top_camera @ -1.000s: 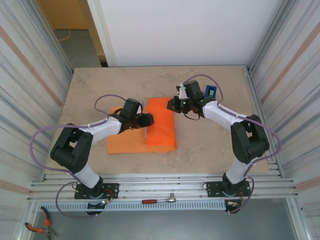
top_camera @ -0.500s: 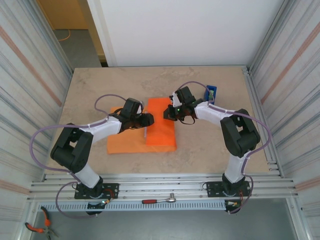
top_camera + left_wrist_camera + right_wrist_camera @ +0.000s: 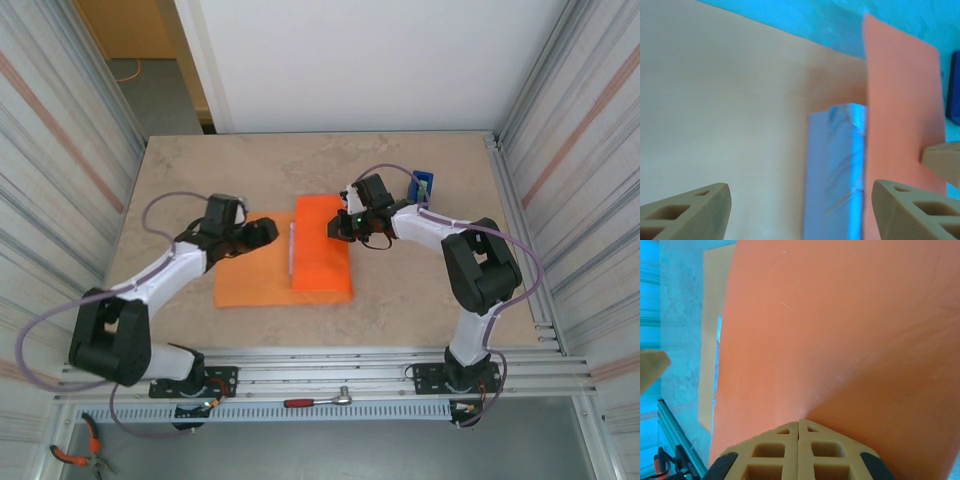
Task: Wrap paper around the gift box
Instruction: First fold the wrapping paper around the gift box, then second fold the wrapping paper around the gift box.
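The orange paper lies flat on the table, and its right part is folded over into a raised flap. Under that flap the gift box is partly hidden. A pale strip runs along the flap's left edge. My right gripper is shut, its tips pressed onto the flap near its far right side. My left gripper stands open over the flat sheet, left of the flap, with nothing between its fingers.
A blue tape dispenser stands behind the right arm. Corrugated walls close both sides. Metal rails run along the near edge, with a ratchet and pliers below them.
My left gripper has drawn back leftward from the flap's edge. My right gripper came down onto the flap from above its far right corner and has stayed there.
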`<act>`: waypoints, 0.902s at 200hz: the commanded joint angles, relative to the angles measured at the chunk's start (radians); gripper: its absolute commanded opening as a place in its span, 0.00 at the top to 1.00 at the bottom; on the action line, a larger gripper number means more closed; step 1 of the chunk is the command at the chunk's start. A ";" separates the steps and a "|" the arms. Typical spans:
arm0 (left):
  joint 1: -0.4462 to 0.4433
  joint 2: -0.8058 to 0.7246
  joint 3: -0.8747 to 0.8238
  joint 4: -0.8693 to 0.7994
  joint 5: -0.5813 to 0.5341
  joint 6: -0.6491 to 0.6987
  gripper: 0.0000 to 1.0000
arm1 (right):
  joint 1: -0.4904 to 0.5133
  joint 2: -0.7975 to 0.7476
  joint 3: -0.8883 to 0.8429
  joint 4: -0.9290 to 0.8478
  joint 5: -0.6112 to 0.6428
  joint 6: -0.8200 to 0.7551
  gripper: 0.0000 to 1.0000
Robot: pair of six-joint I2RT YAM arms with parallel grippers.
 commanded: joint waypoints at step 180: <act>0.158 -0.152 -0.309 -0.123 -0.144 -0.080 0.16 | -0.007 0.026 -0.065 -0.034 0.035 -0.028 1.00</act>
